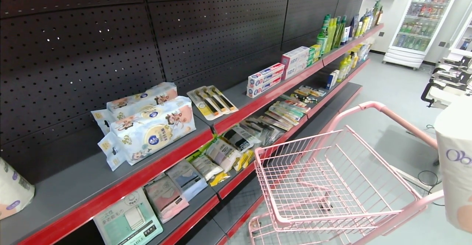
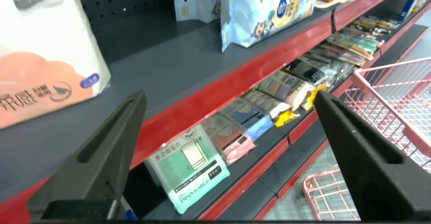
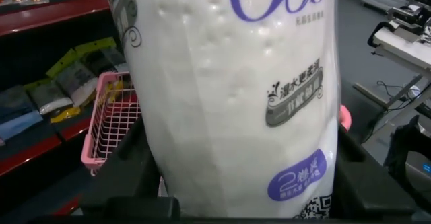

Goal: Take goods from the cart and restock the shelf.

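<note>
Right hand (image 3: 246, 183) is closed on a white pack of paper rolls (image 3: 236, 83), one finger against each flank. The pack is upright and held off the floor at the handle end of the pink cart (image 1: 295, 140), well apart from the shelf. Gripping by the sides leaves the base free for setting down.

Left hand (image 2: 229, 150) is spread wide with nothing in it, hanging before the upper shelf (image 1: 73, 186).

A matching pack (image 1: 13, 189) lies at the shelf's far left. The stretch between it and the blue tissue packs (image 1: 147, 127) is judged the likely destination.
</note>
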### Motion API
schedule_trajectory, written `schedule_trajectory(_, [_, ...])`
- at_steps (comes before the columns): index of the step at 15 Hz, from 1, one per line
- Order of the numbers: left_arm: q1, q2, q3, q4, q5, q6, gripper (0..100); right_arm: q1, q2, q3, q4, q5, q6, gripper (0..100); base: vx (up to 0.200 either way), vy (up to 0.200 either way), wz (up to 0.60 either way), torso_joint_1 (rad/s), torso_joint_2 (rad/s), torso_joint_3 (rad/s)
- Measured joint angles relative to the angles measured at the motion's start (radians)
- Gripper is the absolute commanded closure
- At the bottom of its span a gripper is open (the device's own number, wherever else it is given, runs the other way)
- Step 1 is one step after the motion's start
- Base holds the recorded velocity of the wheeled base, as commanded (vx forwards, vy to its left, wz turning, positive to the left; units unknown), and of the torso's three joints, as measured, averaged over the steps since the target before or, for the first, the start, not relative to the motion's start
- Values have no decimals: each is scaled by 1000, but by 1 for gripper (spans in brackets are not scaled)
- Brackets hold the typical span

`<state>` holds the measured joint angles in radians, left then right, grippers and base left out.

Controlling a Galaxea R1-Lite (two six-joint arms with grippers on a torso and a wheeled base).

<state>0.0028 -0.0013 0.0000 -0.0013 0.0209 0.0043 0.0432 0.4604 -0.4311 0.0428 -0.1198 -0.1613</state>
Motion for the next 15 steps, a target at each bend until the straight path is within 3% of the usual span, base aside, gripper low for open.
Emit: schedule_trajectory(15, [0,0,0,0,0,0,0,4,62,-14,-27,15,-24,100,0,0,0,141,-292,-154])
